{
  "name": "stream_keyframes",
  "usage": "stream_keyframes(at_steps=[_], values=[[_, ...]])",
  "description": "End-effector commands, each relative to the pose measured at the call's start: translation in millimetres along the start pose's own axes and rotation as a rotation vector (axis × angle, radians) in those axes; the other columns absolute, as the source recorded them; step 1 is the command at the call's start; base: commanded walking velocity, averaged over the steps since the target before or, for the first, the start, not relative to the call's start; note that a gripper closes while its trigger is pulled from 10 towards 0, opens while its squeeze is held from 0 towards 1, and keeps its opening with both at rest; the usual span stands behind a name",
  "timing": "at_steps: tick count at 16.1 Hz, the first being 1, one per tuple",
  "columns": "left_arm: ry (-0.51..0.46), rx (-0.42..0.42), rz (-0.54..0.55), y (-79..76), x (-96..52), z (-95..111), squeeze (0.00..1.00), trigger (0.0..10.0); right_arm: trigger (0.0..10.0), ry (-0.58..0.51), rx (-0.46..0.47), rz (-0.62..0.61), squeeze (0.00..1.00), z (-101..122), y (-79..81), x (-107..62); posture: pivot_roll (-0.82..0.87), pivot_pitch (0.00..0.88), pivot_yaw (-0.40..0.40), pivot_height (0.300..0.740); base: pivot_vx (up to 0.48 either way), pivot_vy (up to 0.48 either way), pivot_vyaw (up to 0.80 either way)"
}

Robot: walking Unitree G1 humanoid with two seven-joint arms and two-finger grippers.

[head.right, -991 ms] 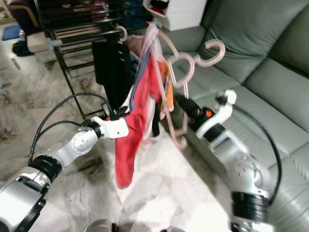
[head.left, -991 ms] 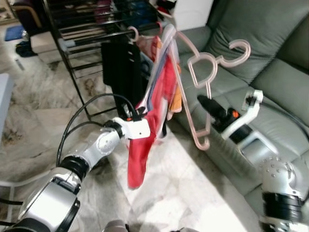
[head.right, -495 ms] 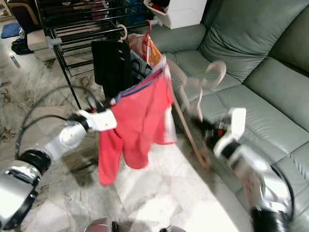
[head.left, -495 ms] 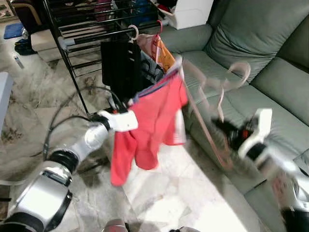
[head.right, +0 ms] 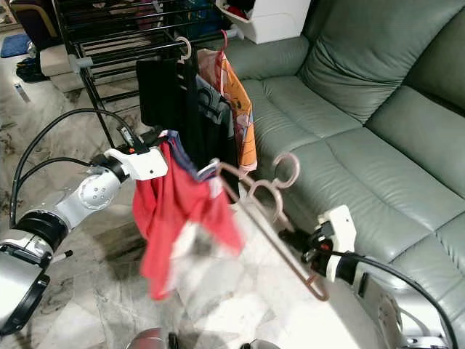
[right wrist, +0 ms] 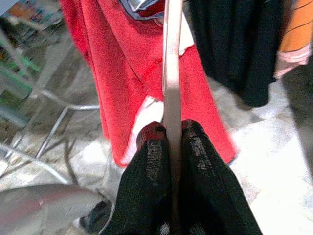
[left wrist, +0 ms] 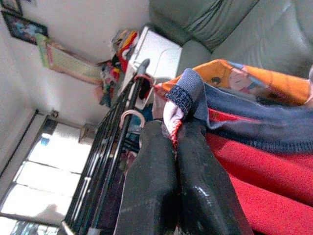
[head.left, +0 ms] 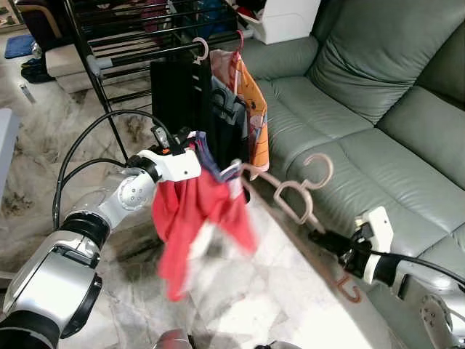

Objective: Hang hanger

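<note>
A pink plastic hanger [head.left: 290, 198] lies tilted low in front of the sofa, its hook [head.left: 321, 169] pointing up. My right gripper [head.left: 325, 238] is shut on the hanger's sloping shoulder. One end of the hanger reaches into the neck of a red shirt [head.left: 190, 222] with navy trim. My left gripper [head.left: 163, 139] is shut on that shirt's collar [left wrist: 178, 95], and the shirt hangs below it, blurred. Behind stands the black clothes rack [head.left: 138, 52].
A black garment [head.left: 178, 87] and an orange printed one [head.left: 254, 113] hang on the rack from hangers. The grey-green sofa [head.left: 378, 94] runs along the right. Black cables [head.left: 87, 167] loop from my left arm. Marble floor [head.left: 276, 298] lies open in front.
My right arm has dropped low and to the right, bringing the hanger down from head height and tilting it. The red shirt has swung down below my left gripper, which keeps its hold.
</note>
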State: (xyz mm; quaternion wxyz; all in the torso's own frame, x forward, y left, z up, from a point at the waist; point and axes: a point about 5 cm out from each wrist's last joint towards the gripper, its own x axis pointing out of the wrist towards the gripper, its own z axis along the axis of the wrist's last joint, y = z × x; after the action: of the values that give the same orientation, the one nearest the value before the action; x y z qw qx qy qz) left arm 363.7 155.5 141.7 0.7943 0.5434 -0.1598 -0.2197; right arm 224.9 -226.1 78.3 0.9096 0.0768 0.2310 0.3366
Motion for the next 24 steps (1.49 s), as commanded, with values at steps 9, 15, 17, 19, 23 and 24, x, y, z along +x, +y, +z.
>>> stream_keyframes(at_steps=[9, 15, 17, 19, 23, 24], values=[[-0.075, -0.076, 0.097, 20.4, 2.1, 7, 0.0, 10.0, 10.0, 0.134, 0.133, -0.009, 0.0, -34, 14.1, 10.7, -0.1, 0.0, -0.004, 0.74, 0.0, 0.0, 0.0], [-0.088, -0.092, 0.025, 6.0, 1.2, 10, 0.0, 10.0, 10.0, 0.009, 0.133, -0.131, 0.0, -12, -7.3, 8.9, -0.1, 0.0, -0.004, 0.74, 0.0, 0.0, 0.0], [-0.058, -0.106, 0.0, -2.9, -1.3, 6, 0.0, 10.0, 10.0, -0.14, 0.215, -0.032, 0.0, 3, 2.4, 9.3, -0.1, 0.0, 0.001, 0.74, 0.0, 0.0, 0.0], [-0.032, -0.121, -0.014, -10.3, -3.3, 4, 0.0, 10.0, 10.0, -0.217, 0.236, -0.009, 0.0, 11, 7.4, 11.1, -0.1, 0.0, 0.004, 0.74, 0.0, 0.0, 0.0], [0.026, -0.153, 0.018, -17.5, -2.4, 2, 0.0, 10.0, 10.0, -0.357, 0.41, 0.074, 0.0, 26, 16.7, 15.6, -0.1, 0.0, 0.007, 0.74, 0.0, 0.0, 0.0], [0.036, -0.155, 0.03, -15.7, -0.7, 1, 0.0, 10.0, 10.0, -0.315, 0.385, 0.131, 0.0, 24, 24.0, 14.1, -0.1, 0.0, 0.007, 0.74, 0.0, 0.0, 0.0]])
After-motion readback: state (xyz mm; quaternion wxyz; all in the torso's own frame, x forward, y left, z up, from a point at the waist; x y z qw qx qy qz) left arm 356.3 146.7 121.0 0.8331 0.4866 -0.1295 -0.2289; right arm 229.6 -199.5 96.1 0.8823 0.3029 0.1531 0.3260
